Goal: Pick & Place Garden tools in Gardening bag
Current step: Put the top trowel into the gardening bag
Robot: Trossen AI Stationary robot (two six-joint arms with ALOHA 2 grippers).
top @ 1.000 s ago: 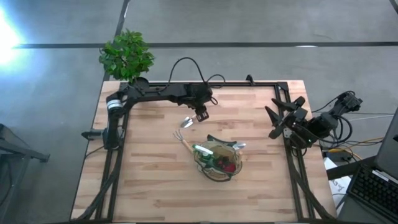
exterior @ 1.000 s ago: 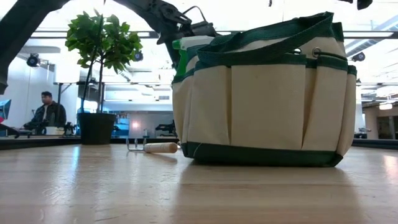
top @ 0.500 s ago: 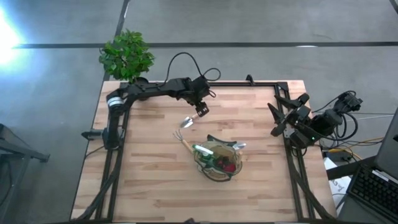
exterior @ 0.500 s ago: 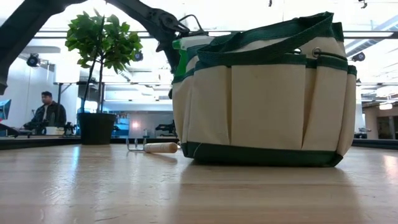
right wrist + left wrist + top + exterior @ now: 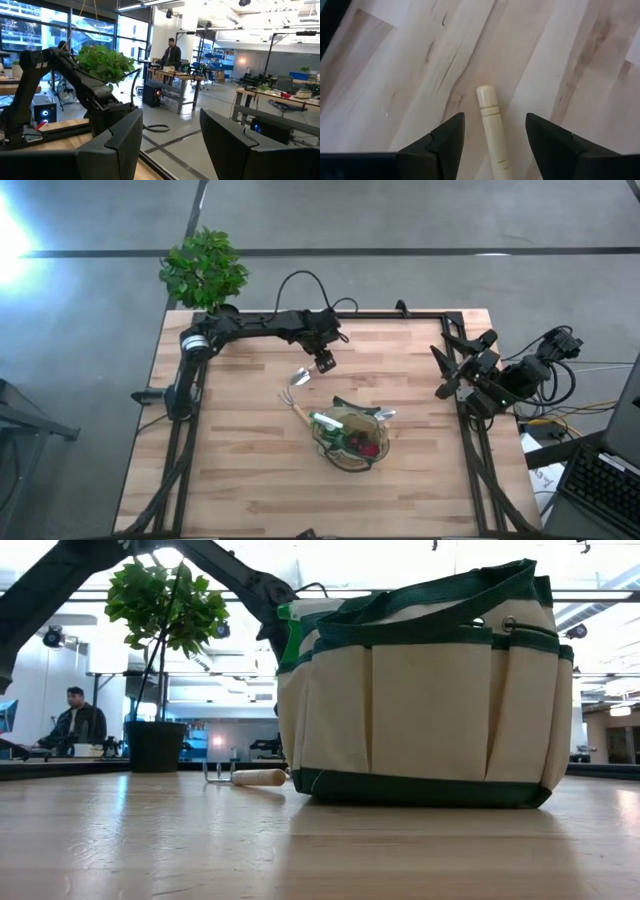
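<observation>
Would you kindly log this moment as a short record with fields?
left gripper: open, fingers either side of a trowel's wooden handle
trowel: lying on the table, apart from the bag
hand rake: on the table beside the gardening bag
bag contents: spray bottle, red glove
right gripper: open, parked at the table's right edge
potted plant: far left corner

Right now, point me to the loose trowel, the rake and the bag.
trowel (image 5: 299,374): high view, on its metal blade.
rake (image 5: 258,777): low view, on its wooden handle.
bag (image 5: 420,700): low view, on its tan front pocket panel.
</observation>
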